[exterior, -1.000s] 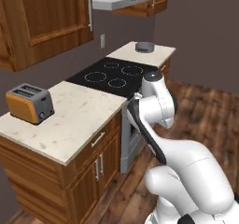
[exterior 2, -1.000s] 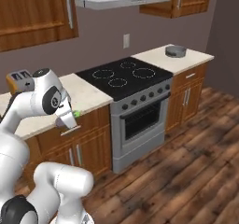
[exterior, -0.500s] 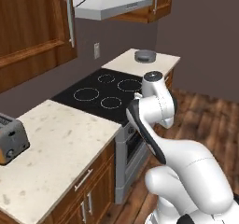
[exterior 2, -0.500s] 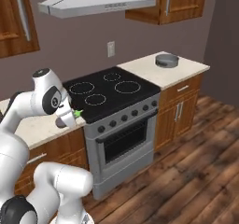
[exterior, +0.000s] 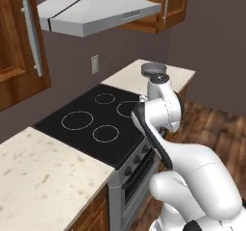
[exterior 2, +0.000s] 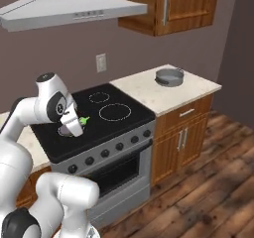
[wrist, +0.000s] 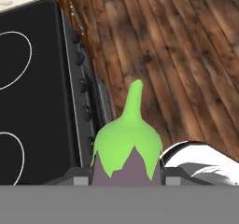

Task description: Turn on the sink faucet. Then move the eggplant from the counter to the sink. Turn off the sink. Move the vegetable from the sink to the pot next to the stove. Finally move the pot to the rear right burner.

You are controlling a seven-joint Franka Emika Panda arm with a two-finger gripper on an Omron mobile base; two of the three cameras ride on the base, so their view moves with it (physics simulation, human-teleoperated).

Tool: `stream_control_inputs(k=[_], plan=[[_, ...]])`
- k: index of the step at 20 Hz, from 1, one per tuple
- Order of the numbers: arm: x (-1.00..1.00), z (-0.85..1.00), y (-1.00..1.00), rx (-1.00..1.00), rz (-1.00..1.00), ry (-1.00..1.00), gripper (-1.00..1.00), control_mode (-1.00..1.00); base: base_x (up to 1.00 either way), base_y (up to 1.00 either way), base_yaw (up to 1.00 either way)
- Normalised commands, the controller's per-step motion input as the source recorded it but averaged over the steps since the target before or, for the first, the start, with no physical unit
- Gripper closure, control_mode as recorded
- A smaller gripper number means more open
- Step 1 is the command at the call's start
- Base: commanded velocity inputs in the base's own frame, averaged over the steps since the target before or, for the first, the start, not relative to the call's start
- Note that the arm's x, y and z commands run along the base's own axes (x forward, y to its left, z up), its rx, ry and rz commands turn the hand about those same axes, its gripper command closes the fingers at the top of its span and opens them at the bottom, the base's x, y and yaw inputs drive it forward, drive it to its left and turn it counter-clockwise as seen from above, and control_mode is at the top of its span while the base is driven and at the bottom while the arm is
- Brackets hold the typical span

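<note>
My gripper (wrist: 127, 178) is shut on the eggplant (wrist: 127, 146), whose purple body and green cap with a pointed stem rise between the fingers in the hand view. In the right base view the eggplant (exterior 2: 82, 119) hangs in the gripper (exterior 2: 71, 127) in front of the black stove top (exterior 2: 130, 120), over the floor. The grey pot (exterior 2: 168, 76) stands on the pale counter right of the stove, well apart from the gripper. It also shows in the left base view as the pot (exterior: 153, 69) beyond my arm. The rear right burner (exterior 2: 99, 97) is bare. The sink and faucet are out of view.
A grey range hood (exterior 2: 74, 6) and wooden upper cabinets (exterior 2: 186, 6) hang over the stove. The oven front with its knobs (exterior 2: 119, 146) faces the wooden floor (exterior 2: 208, 192). Pale counter (exterior: 38, 177) lies left of the stove.
The whole picture has shifted: the base has driven right along the counter. The toaster has left the views, and the stove and pot are nearer. The eggplant stays in the gripper.
</note>
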Motion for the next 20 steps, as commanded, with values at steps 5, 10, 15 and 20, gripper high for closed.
stream_control_inputs(k=[5, 10, 15, 20], plan=[[0.00, 0.00, 0.00, 0.00, 0.00, 0.00, 1.00, 1.00, 0.88, -0.21, 0.21], [0.00, 0.00, 0.00, 0.00, 0.00, 0.00, 1.00, 1.00, 0.18, -0.37, 0.26], [0.00, 0.00, 0.00, 0.00, 0.00, 0.00, 1.00, 1.00, 0.00, -0.40, 0.29], [0.00, 0.00, 0.00, 0.00, 0.00, 0.00, 1.00, 1.00, 0.00, -0.52, 0.26]])
